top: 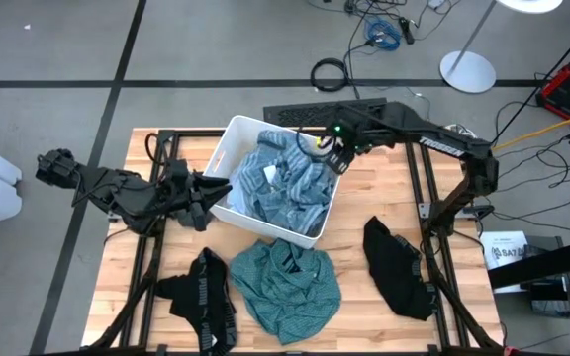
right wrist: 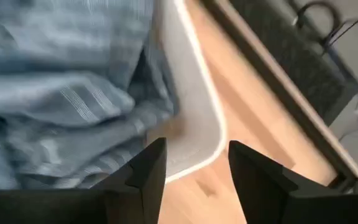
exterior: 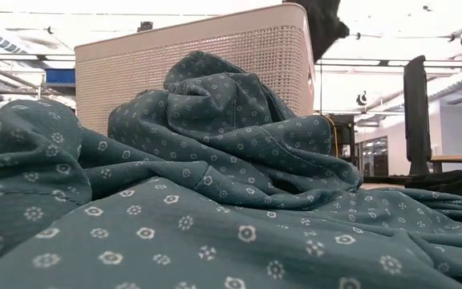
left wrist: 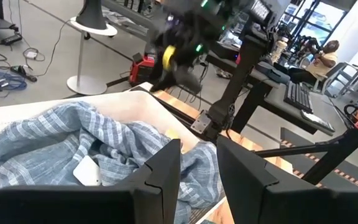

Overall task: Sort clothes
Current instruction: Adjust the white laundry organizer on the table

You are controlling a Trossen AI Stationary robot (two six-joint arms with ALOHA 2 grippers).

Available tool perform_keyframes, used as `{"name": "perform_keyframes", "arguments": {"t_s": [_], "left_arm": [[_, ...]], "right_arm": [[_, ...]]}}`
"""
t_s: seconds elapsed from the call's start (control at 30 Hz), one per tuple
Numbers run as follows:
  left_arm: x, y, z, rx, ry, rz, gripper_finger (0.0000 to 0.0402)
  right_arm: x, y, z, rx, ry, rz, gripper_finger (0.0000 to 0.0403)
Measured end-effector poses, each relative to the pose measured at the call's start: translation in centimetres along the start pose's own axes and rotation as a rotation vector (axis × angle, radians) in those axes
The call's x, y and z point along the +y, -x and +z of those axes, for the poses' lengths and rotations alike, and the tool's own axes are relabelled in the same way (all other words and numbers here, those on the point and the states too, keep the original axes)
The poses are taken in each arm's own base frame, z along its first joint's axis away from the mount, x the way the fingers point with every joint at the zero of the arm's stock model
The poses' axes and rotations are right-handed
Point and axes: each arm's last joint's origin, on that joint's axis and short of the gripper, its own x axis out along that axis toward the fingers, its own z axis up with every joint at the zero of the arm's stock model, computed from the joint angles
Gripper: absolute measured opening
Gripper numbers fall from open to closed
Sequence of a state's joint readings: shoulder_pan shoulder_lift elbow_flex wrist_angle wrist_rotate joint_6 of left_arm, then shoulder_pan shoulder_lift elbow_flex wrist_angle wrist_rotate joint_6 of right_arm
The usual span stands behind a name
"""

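Three garments lie sorted out on the worktop seen from above: a black piece with white lettering at 7 o'clock, a teal-green shirt at 6, a plain black one at 4. The light blue striped clothes fill the white bin at centre. The right tool hangs over the bin's 2 o'clock corner; the left tool sits at the bin's 9 o'clock wall.

Low view: the teal-green shirt blocks nearly everything; only the bin's perforated wall rises behind it. Neither tool is legible here.

Left wrist view: left tool with a narrow gap between its fingers, nothing in it, looking over the blue cloth. The right arm is a blur beyond.

Right wrist view: right tool fingers apart, empty, above the bin rim, blue fabric beside. Only this view shows there is no cloth between them.

Judgement: mid-sort, the next pick from the bin is not yet in hand. The right tool needs to come inward off the rim, drop into a fold, then close.
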State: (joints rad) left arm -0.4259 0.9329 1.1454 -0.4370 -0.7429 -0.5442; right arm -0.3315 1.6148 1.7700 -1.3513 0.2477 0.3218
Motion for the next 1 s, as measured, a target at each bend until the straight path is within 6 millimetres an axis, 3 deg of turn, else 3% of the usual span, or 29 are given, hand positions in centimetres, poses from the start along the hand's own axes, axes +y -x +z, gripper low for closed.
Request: {"name": "perform_keyframes", "arguments": {"t_s": [0.13,0.27,0.47,0.77,1.0], "left_arm": [[0.0,0.0,0.0,0.001,0.002,-0.002,0.0113],[0.0,0.0,0.0,0.004,0.017,-0.001,0.0113],[0.1,0.0,-0.1,0.013,0.016,0.003,0.0113],[0.1,0.0,-0.1,0.005,0.016,0.015,0.0113],[0.1,0.0,-0.1,0.001,0.015,0.023,0.0113]], "right_arm": [[-0.7,-3.0,-1.0,0.068,-0.022,-0.022,0.0156],[-1.5,-4.3,-1.9,0.069,-0.040,-0.046,0.0158],[-3.2,-4.9,-2.1,0.089,0.039,-0.166,0.0148],[-6.0,-5.5,0.1,-0.034,0.283,-0.210,0.0144],[-7.7,-5.6,0.8,-0.075,0.313,-0.260,0.0144]]}}
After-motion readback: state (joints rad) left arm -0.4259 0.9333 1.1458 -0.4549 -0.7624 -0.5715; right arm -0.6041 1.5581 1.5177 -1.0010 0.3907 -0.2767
